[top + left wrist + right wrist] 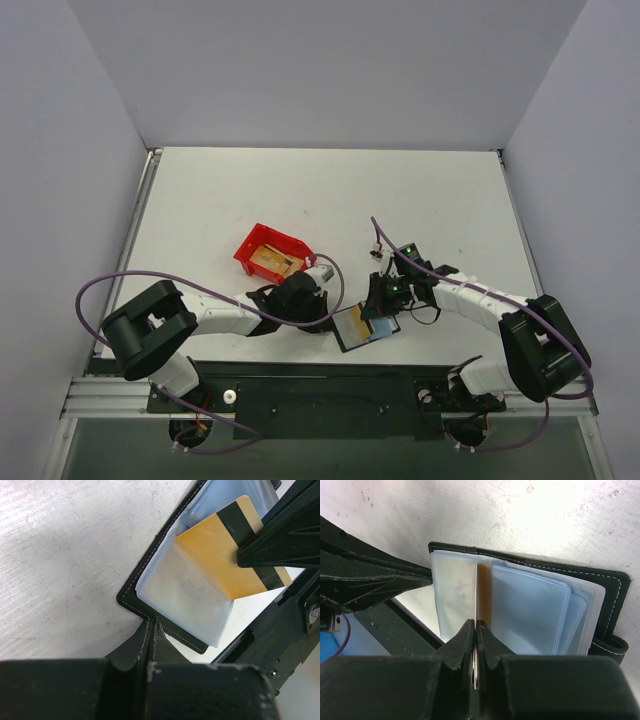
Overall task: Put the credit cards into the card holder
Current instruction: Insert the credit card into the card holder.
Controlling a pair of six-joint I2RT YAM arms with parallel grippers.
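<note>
Right wrist view: my right gripper (475, 626) is clamped tight on a thin gold-tan plastic card (212, 562), edge-down over the open black leather card holder (615, 600). My left gripper (152, 627) is closed tight, pinching the holder's corner to steady it for insertion.

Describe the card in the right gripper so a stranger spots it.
At the table's near edge lies the open black card holder. Over its pale sleeves, pinched edgewise, is a gold, dark-striped card; the others sit in the red bin.

Red bin (247, 255) near left pincer (328, 315)
</note>
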